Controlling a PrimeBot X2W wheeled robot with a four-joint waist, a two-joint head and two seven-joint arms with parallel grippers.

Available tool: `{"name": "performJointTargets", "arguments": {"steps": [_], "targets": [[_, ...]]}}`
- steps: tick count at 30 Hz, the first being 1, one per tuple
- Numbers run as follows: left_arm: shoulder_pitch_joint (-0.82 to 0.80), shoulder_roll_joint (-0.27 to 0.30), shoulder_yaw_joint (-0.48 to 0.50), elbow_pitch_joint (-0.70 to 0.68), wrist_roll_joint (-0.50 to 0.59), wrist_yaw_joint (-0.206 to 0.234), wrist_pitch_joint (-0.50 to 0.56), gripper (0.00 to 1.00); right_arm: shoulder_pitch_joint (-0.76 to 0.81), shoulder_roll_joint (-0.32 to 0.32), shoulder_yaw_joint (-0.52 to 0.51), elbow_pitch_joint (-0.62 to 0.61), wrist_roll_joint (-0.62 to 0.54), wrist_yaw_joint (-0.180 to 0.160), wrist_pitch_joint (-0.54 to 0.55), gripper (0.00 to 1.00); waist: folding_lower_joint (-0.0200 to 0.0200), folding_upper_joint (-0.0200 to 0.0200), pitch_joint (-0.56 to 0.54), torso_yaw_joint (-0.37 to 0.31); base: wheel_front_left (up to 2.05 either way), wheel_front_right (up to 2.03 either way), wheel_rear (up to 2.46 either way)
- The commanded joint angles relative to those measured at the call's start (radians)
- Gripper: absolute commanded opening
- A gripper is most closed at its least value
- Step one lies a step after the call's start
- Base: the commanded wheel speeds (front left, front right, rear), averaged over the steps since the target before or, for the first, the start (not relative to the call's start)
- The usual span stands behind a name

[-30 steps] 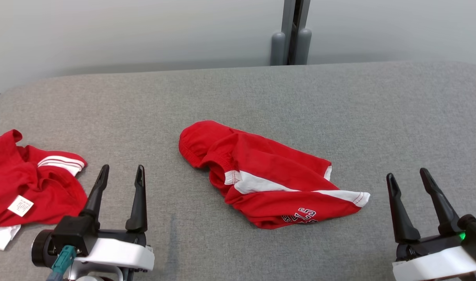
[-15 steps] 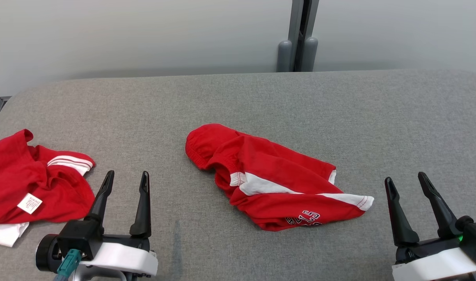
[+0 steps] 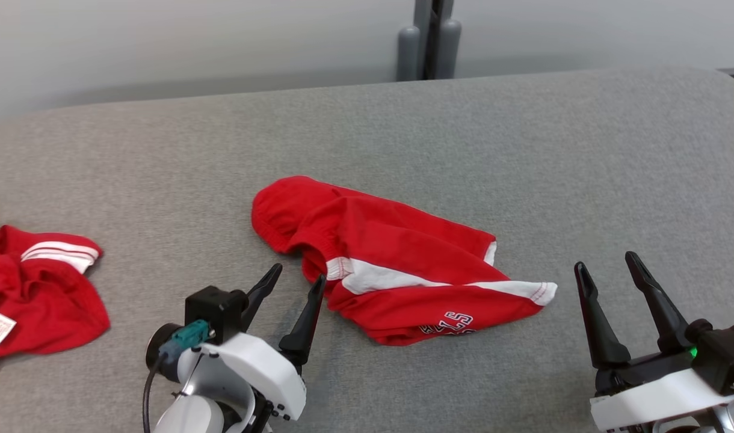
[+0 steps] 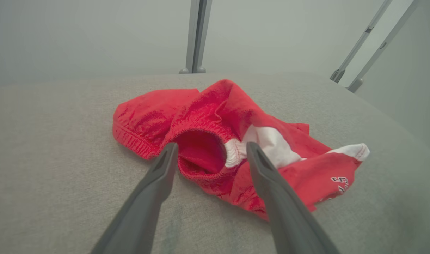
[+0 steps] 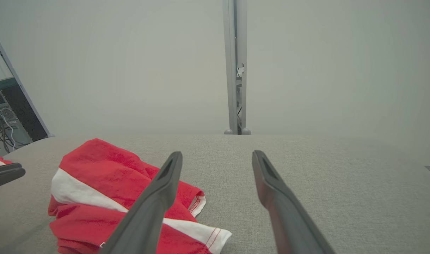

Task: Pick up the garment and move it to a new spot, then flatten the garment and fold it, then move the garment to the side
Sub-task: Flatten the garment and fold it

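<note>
Just beside garment (image 3: 397, 270) waistband, left tool (image 3: 298, 273) gapes; red fabric (image 3: 583, 150) beyond.

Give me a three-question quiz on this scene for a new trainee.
1. True or false: the left gripper has clamped the red shorts.
2. What lies at the far left of the grey table? A) another red garment B) a blue towel C) a cup
3. Fill in: the jaws of the right gripper stand ___.
Key: 1 false; 2 A; 3 open.
</note>
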Motion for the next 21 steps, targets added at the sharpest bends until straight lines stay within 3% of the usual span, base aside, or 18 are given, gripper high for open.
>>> {"name": "performJointTargets", "arguments": {"steps": [1,9,10,12,21], "targets": [[-0.021,0.004,0.003,0.005,-0.012,-0.007,0.006,1.00,-0.011,-0.007,-0.001,0.004,0.005,0.000,-0.005,1.00,0.0000,-0.0001,0.023,-0.024,0.00,0.00,0.00],[-0.087,0.002,-0.006,0.073,-0.081,-0.060,0.101,1.00,-0.036,-0.005,0.013,0.031,0.014,0.000,-0.029,1.00,0.0000,-0.0001,0.067,-0.073,0.00,0.00,0.00],[-0.093,0.001,-0.006,0.076,-0.096,-0.068,0.106,0.84,-0.038,-0.004,0.013,0.035,0.014,0.000,-0.032,1.00,0.0000,-0.0001,0.070,-0.075,0.00,0.00,0.00],[-0.102,0.004,-0.004,0.082,-0.104,-0.074,0.105,0.00,-0.040,-0.002,0.014,0.042,0.015,0.000,-0.037,1.00,0.0000,-0.0001,0.073,-0.079,0.00,0.00,0.00],[-0.111,0.016,0.012,0.059,-0.151,-0.101,0.078,0.00,-0.046,-0.002,0.000,0.050,0.018,0.000,-0.045,1.00,0.0000,-0.0001,0.078,-0.069,0.00,0.00,0.00]]}}
